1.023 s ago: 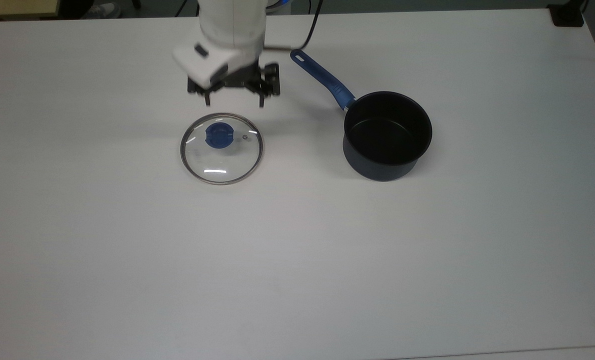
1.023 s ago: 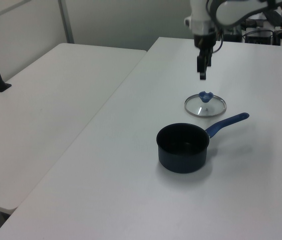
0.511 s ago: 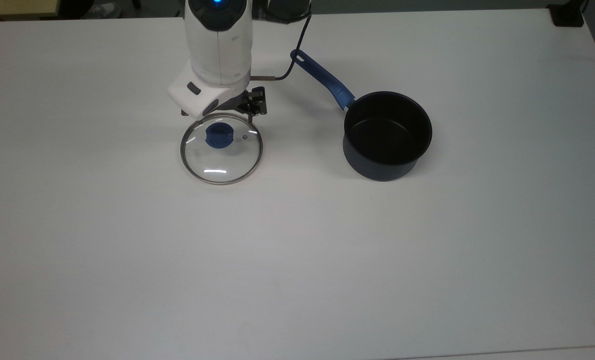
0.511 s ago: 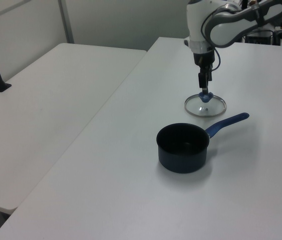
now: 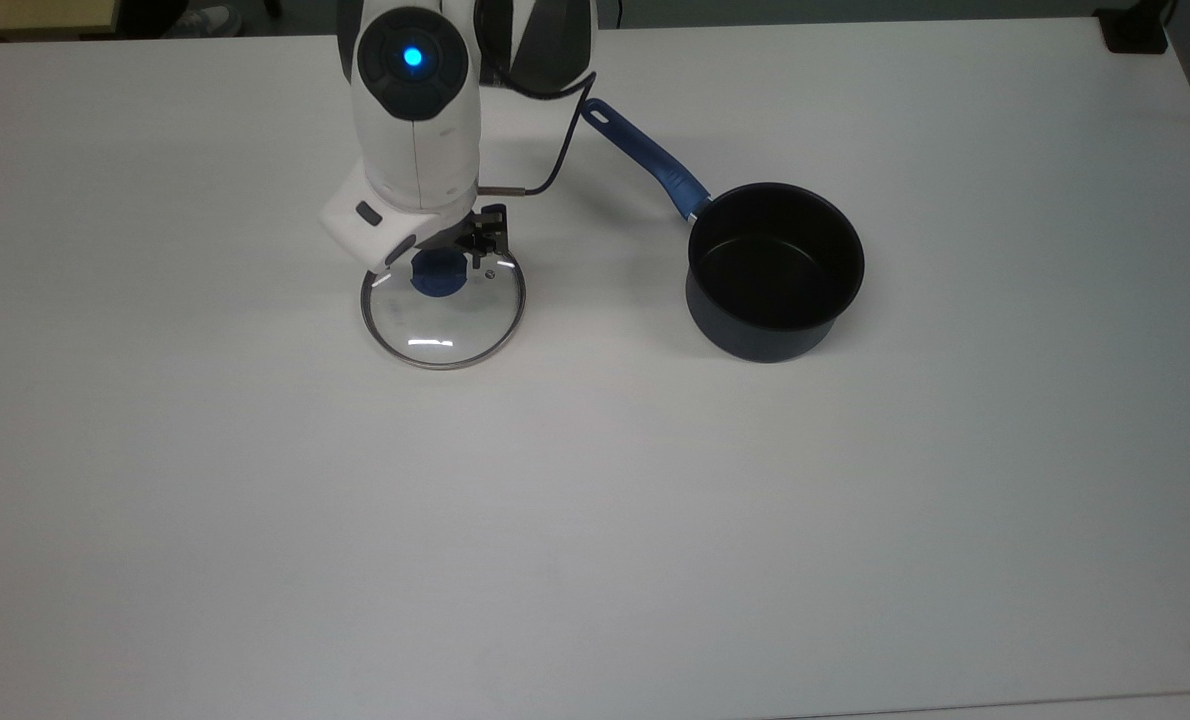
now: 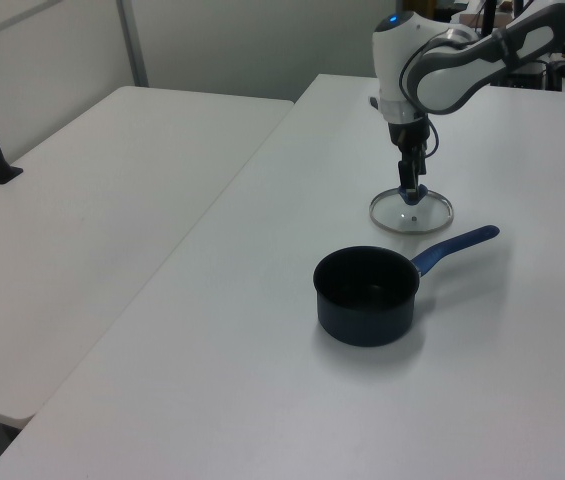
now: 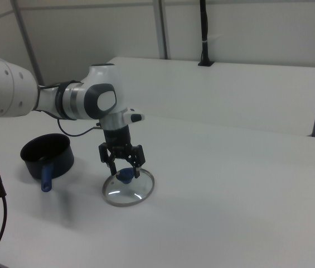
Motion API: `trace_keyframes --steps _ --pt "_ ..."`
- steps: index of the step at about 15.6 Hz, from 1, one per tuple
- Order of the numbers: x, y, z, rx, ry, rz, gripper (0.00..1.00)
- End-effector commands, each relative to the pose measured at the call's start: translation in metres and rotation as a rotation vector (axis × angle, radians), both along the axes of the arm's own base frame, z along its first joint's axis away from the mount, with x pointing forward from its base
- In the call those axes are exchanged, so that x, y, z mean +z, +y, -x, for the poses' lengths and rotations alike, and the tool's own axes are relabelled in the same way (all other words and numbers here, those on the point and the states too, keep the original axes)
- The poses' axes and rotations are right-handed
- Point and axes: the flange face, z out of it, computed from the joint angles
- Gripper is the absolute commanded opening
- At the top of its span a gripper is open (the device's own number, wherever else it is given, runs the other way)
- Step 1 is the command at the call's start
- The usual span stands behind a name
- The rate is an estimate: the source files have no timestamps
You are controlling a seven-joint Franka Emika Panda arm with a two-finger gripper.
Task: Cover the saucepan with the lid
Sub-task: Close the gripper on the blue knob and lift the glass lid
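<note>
Near part of the white table [image 5: 555, 560] is bare in the top view. Going farther in: lid [image 5: 442, 318] lies flat on the table, knob up, at the top view's left of centre. Saucepan [image 5: 775, 270] sits upright and empty at the top view's right, well apart from the lid, its handle [image 5: 645, 155] running toward the far left of the top view. In the right view the sides swap: saucepan [image 7: 47, 155] on the right view's left, lid [image 7: 128, 188] to its right.

Gripper [image 7: 124, 167] hangs straight down over the lid, fingers spread apart, one each side of the blue knob [image 7: 126, 175], not clamped on it yet. Contact with the knob: cannot tell. The left view has the gripper [image 6: 411, 192] low, right at the knob, lid [image 6: 412, 211] on the table beyond the saucepan [image 6: 366, 295]. Arm body [image 5: 415, 110] covers the far edge of the lid in the top view.

Step in hand, as judged: reach for the lid's knob, pre-grasp. Lid not lifted; nothing placed on the saucepan.

Next move calls for: pinch the fingers on the knob, centred so the lid doesn't tilt, lift clear of the table, carry across to the top view's right, line up over the saucepan rim, lower level, then let go. Glass lid and small knob: a slip or off-centre landing is the likely risk.
</note>
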Motion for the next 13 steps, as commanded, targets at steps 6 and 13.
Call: trace_keyframes --steps 6,13 --pt "-0.018 0.004 -0.006 0.042 -0.05 -0.004 0.58" --pt "0.014 0.009 0.002 0.002 -0.02 -0.016 0.46"
